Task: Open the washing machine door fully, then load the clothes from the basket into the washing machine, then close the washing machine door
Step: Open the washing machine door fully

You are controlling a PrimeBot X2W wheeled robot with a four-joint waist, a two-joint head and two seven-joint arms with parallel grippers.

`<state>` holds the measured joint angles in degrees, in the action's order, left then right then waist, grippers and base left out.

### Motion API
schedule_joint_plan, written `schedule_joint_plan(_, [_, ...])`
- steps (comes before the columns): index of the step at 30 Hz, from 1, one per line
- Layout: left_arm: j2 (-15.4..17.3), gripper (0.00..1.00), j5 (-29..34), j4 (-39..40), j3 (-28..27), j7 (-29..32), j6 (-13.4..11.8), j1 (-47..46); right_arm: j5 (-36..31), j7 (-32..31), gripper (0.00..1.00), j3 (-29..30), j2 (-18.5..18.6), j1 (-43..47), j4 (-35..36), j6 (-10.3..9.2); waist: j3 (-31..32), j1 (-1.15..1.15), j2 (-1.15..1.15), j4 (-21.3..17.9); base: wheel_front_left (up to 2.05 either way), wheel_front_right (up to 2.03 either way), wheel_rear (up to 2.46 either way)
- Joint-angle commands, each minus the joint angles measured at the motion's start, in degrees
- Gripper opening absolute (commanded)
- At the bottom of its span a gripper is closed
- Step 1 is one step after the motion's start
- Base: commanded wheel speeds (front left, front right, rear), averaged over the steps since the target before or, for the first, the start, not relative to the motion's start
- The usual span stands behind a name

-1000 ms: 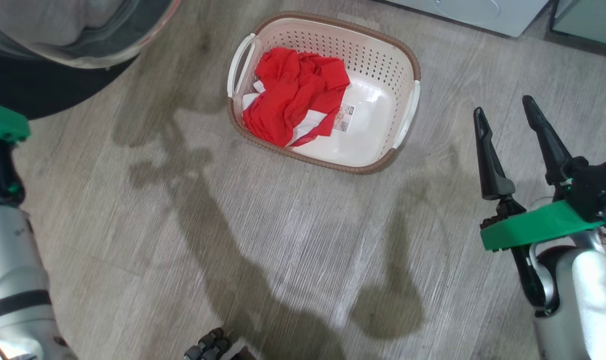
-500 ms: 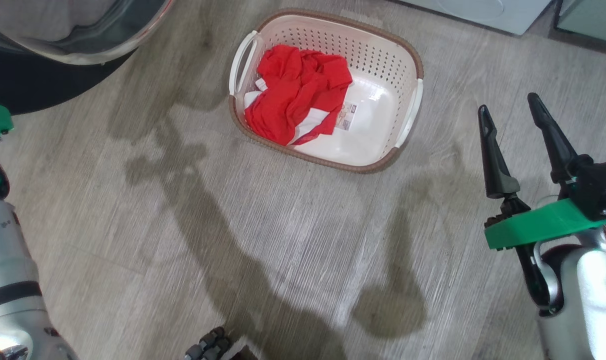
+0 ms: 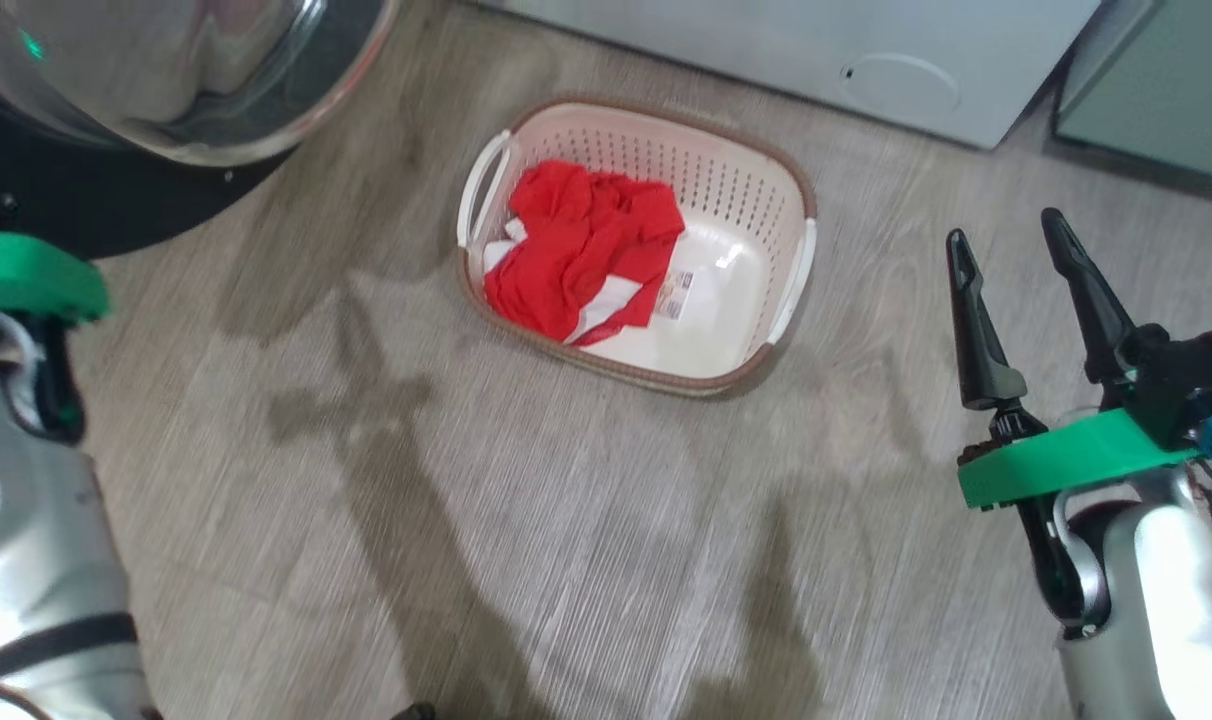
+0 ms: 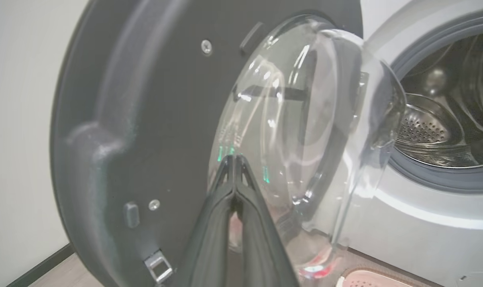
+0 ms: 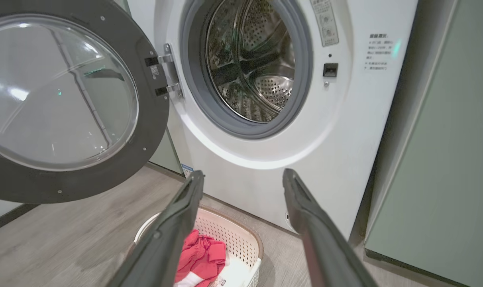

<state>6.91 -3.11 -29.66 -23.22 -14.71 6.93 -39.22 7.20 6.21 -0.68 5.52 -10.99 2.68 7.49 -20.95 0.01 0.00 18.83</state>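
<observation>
Nearest you, your right pincer [image 3: 1003, 228] hangs at the right with its fingers spread wide, holding nothing; your left pincer [image 4: 234, 159] is pressed shut and empty, just before the glass of the washing machine door [image 5: 146, 119] — which stands wide open at the left; farther on, the clothes [image 3: 586, 245] lie in the left half of the basket [image 3: 736, 175] on the floor [image 3: 566, 520]; beyond it stands the washing machine [image 5: 345, 119] — steel drum exposed.
</observation>
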Motion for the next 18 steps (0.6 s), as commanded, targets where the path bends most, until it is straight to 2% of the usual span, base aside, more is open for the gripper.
schedule_joint_plan(1, [2.0,0.00,0.4,2.6,-0.1,-0.3,0.2,1.2,0.8,0.9,1.00,-1.2,-0.9,0.3,1.1,0.00,2.3,-0.01,0.00,-0.5,0.00,0.00,0.00])
schedule_joint_plan(10, [-0.4,0.00,1.0,7.1,6.6,-0.3,0.5,8.0,2.3,4.0,1.00,-0.4,-2.1,1.5,-2.4,0.00,9.1,-0.01,0.00,-3.0,0.00,0.00,0.00])
schedule_joint_plan(18, [-1.3,0.00,-0.3,12.5,12.8,-0.3,0.5,16.0,3.5,5.9,1.00,0.9,-2.6,3.5,-4.1,0.00,14.4,-0.01,0.00,-7.6,0.00,0.00,0.00])
